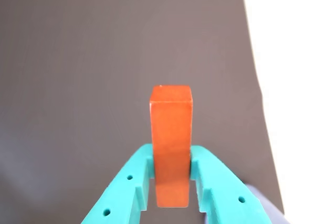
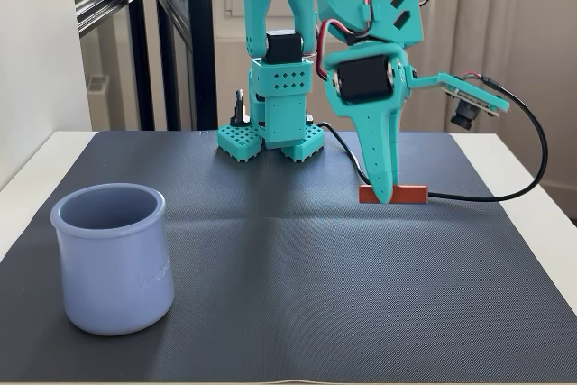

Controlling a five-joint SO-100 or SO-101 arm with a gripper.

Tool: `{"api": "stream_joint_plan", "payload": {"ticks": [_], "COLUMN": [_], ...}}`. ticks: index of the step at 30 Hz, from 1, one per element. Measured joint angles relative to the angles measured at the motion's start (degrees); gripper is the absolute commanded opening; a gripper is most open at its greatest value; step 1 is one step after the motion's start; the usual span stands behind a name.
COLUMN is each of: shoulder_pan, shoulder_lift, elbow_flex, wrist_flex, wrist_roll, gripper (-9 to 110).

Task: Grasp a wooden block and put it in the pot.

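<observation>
Wooden block (image 1: 171, 145) sits clamped between the teal tool (image 1: 171, 182) fingers, low over the mat, already on its way toward the pot (image 2: 111, 259)

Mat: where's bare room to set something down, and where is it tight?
Fixed view: the dark mat is bare across the wide middle and front, between the pot at front left and the wooden block at right rear. Also free: front right, below the block. Crowded: the rear, around the arm base, the gripper on the block, and the cable.
</observation>
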Motion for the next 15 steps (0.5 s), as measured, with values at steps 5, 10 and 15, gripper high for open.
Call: {"api": "stream_joint_plan", "payload": {"ticks": [5,10,15], "shoulder_pan": [9.32,18.11,24.79], "shoulder_lift": [3.78,4.48,4.48], "elbow_flex": [0.09,-2.37,-6.42], "wrist_flex": [0.0,0.0,0.0], "wrist_roll": [-4.92,-8.61,-11.16], "gripper": [3,3,3]}}
